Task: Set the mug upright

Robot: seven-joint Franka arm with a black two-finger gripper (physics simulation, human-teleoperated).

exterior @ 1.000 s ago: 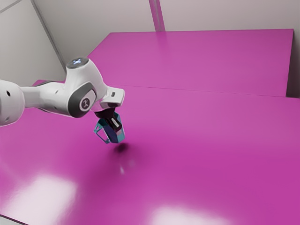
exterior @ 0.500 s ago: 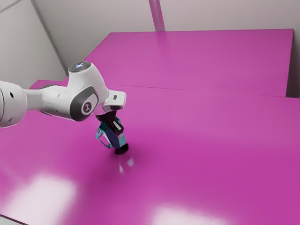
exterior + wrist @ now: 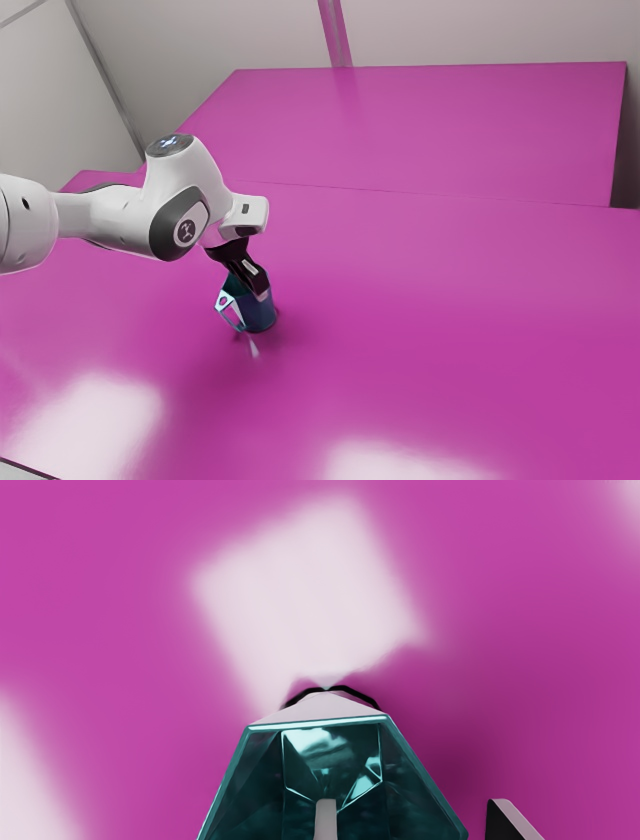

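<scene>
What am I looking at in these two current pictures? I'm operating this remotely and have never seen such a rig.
It's a simulated robot arm reaching over a pink table. The exterior view comes from a camera at the arm's side; the wrist view comes from one on its hand, looking past the fingertips. On the table is a teal mug, which looks upright. Nothing is held: the black gripper is open, with one finger inside the mug and the other outside, standing off from its wall.
</scene>
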